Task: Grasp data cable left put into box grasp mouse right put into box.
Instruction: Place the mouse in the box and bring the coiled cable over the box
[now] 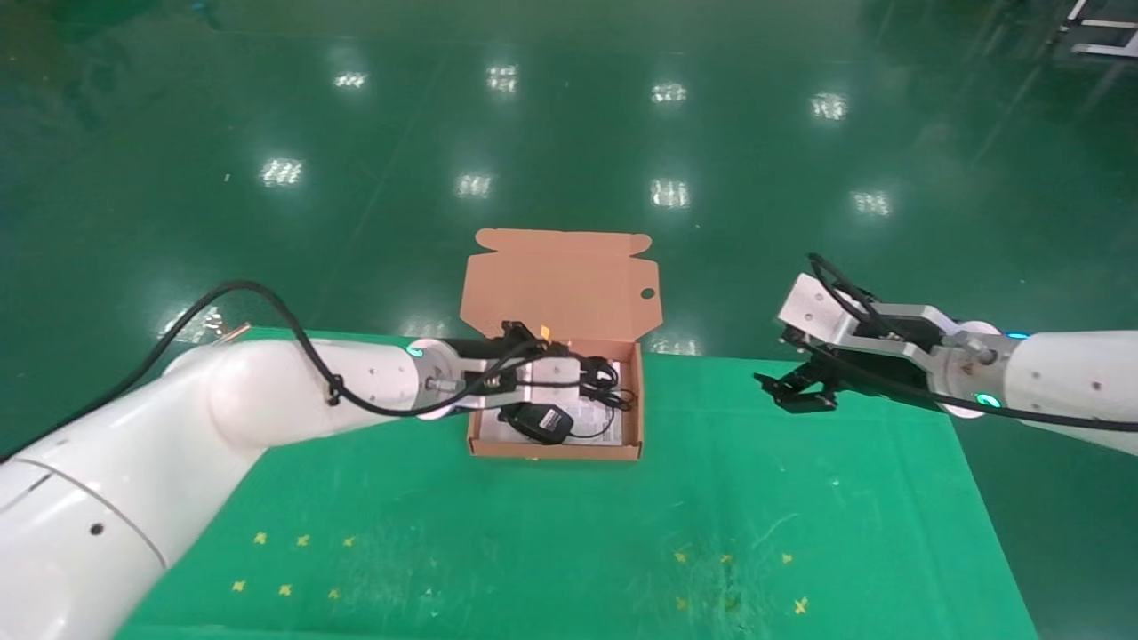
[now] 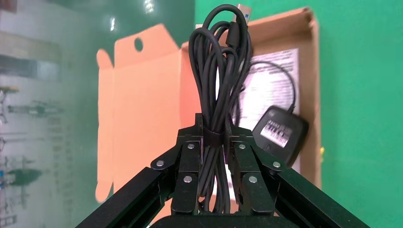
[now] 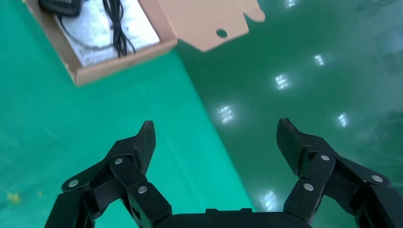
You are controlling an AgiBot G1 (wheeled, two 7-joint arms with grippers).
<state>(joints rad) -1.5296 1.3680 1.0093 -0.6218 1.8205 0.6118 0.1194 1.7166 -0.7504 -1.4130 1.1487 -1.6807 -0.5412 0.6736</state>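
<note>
The left gripper (image 2: pixel 215 156) hangs over the box (image 1: pixel 633 418), fingers pinching the cable (image 2: pixel 219 71) at its strap, the bundle above the white sheet (image 2: pixel 271 80). The mouse (image 1: pixel 540 421) lies upside down inside the box, its cord looped beside it. The lid (image 1: pixel 560 284) stands open. Well to the right, the right gripper (image 3: pixel 216 142) hovers at the green mat's (image 1: pixel 551 542) far edge, fingers spread, empty.

Head view: left gripper (image 1: pixel 594 378) mostly hid the data cable (image 1: pixel 605 380); the box (image 1: pixel 551 452) floor's sheet (image 1: pixel 594 416) print was too small to read.
</note>
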